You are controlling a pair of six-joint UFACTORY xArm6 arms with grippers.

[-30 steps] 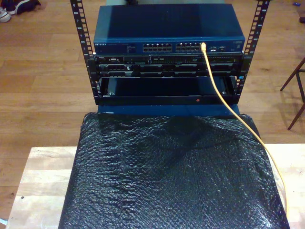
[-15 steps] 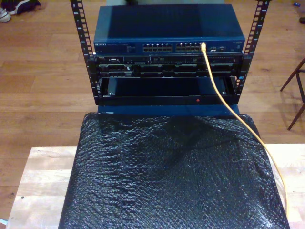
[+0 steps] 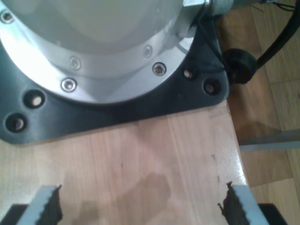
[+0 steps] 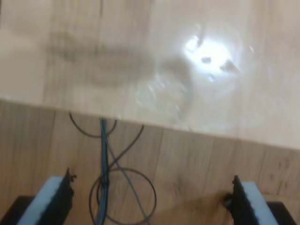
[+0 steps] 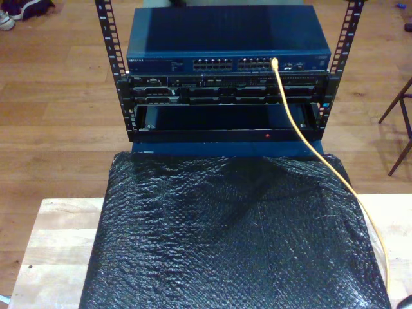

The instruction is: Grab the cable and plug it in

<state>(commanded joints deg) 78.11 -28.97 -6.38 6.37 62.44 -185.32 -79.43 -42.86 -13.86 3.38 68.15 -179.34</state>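
At the blue network switch (image 5: 228, 55), the cable (image 5: 297, 125) already sits plugged into a port; both grippers' jaws stand wide apart, holding nothing, one over the counter (image 3: 154, 164), the other past its edge over the floor

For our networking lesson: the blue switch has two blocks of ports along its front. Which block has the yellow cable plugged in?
The block nearer the exterior view's right: the yellow cable enters its last port. The other block holds no cable.
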